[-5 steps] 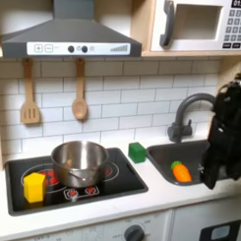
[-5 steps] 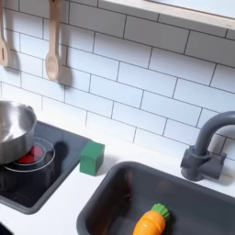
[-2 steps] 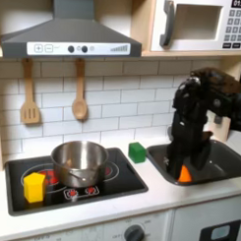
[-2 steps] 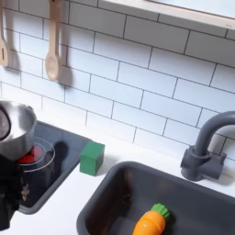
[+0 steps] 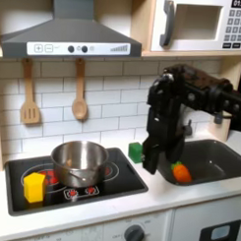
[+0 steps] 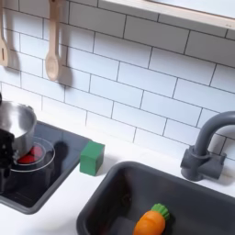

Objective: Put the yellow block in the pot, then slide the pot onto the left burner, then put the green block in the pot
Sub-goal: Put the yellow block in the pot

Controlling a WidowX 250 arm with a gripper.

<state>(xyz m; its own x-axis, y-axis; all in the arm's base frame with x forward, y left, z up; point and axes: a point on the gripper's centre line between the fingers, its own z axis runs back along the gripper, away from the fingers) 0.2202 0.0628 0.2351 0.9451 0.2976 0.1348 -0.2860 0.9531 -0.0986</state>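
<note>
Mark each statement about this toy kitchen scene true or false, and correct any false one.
1. The yellow block sits on the stovetop, outside the pot. True.
2. The green block lies inside the sink. False: it rests on the counter between the stovetop and the sink.
3. An orange carrot toy lies in the sink. True.
4. The tool grips the yellow block. False: it hangs by the green block, far from the yellow one.
5. Two wooden utensils hang on the tiled wall. True.
</note>
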